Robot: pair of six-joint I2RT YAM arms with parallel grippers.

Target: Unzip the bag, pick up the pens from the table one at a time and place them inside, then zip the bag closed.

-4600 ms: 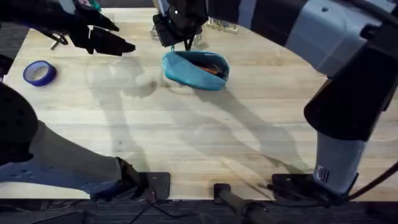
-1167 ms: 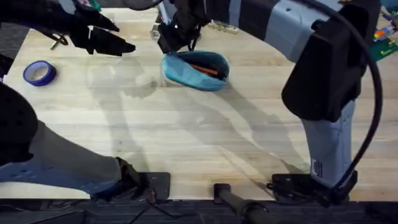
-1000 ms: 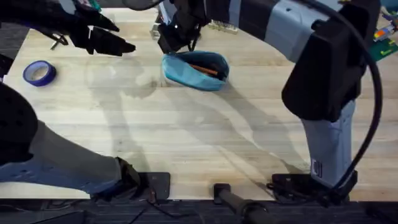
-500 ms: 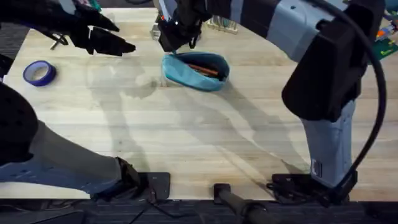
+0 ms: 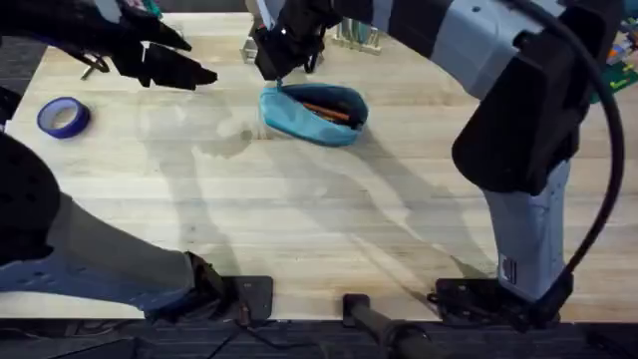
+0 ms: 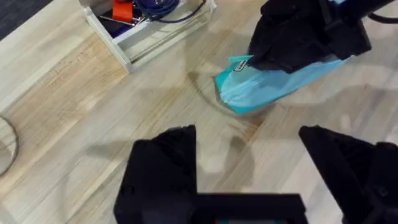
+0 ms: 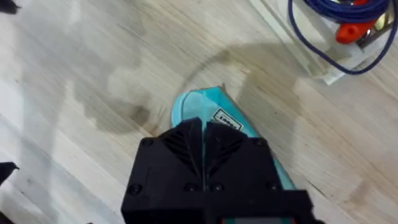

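The teal bag (image 5: 317,118) lies at the far middle of the table (image 5: 319,219), its top gaping, and orange pens (image 5: 324,110) show inside it. My right gripper (image 5: 283,62) sits on the bag's left end. In the right wrist view its fingers (image 7: 189,146) are pressed together just above the bag's labelled end (image 7: 214,109). In the left wrist view the bag (image 6: 273,87) rises up to that gripper. My left gripper (image 5: 195,72) hovers open and empty over the far left of the table, apart from the bag (image 6: 249,180).
A blue tape roll (image 5: 63,117) lies at the left edge. A clear tray (image 6: 149,25) with blue cable and orange items stands just behind the bag (image 7: 339,31). A small metal item (image 5: 92,68) lies at the far left.
My right gripper has sunk slightly at the bag's end. The bag and the left arm have stayed where they were.
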